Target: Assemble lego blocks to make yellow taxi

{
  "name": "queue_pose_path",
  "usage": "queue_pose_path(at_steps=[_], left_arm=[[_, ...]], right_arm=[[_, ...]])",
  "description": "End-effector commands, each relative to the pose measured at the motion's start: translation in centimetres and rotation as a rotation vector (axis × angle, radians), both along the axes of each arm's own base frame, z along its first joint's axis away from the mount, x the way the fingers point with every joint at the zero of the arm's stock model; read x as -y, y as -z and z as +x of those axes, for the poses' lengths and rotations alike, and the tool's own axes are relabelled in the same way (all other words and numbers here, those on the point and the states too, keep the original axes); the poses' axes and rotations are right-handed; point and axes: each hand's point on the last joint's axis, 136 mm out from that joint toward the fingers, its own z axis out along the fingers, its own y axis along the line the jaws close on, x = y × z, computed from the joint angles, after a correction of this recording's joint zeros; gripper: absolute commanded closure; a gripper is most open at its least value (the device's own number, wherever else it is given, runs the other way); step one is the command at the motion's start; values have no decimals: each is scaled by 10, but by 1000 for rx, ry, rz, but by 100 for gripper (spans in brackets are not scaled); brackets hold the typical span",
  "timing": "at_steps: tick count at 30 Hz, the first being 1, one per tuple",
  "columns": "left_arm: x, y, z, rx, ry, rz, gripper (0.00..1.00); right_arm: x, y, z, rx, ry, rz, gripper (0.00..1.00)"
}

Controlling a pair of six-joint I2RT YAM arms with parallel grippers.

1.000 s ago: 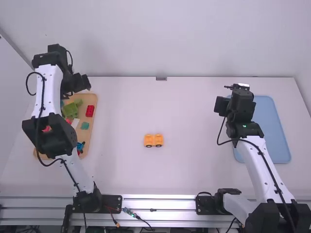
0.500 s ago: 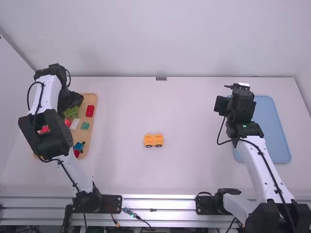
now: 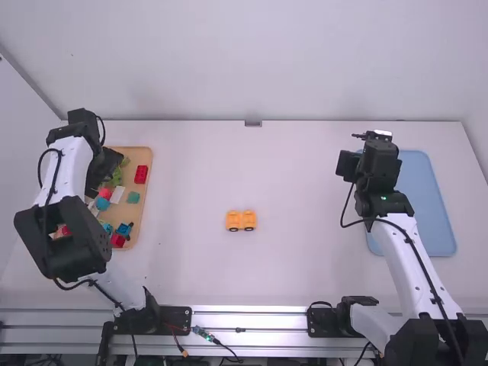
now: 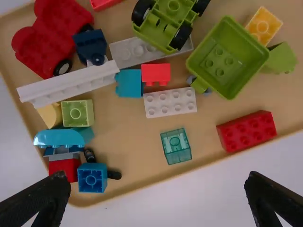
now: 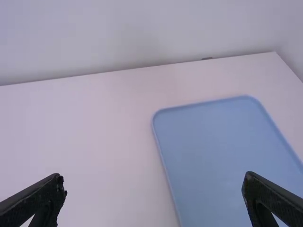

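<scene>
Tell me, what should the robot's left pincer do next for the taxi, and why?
Probably move the open left pincer over the yellow block in the tray, I think: the pincer holds nothing, and that block looks close in colour to the wheeled base on the table.

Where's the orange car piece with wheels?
In the high view, the orange car piece is on the table, between the wooden tray at left and the blue tray at right.

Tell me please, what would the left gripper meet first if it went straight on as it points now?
Probably the clear green block or the wooden tray under it; the exact depth is unclear.
</scene>
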Motion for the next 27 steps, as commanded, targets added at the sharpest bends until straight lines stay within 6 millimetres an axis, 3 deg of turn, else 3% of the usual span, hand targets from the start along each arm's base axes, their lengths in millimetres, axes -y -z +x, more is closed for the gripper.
queue_pose_path(at_steps=[1,6,16,27], left_arm=[[-10,11,-23,-40,-84,-15,1],[-19,30,-61,-78,-250,-64,1],[-20,59,-77,-28,-283,-61,1],[-35,63,-80,130,-236,-56,1]], right_arm=[[-2,-11,4,25,-3,3,1],[-1,-12,4,28,-2,4,1],[-1,-12,4,29,-3,4,1],[-1,-11,4,27,-3,3,2]])
